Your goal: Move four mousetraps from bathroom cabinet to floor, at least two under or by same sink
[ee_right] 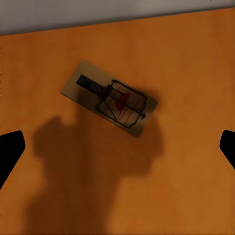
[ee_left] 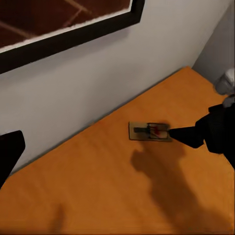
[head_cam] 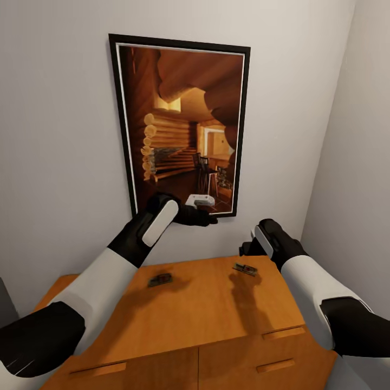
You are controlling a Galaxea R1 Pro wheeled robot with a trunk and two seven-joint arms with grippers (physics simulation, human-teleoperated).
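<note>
The right tool (head_cam: 254,246) hangs spread wide above a mousetrap (ee_right: 110,98) on the cabinet (head_cam: 216,319), lined up to grab it; the left tool's (head_cam: 203,216) spread cannot be told.

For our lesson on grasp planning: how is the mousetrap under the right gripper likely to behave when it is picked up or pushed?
The mousetrap is a flat wooden plate, so probably stiff and light. It lies flush on the smooth cabinet top, so a push would likely slide it, not tip or roll it. Its low edges offer little to grip, and the wire parts might snag the jaws.
</note>
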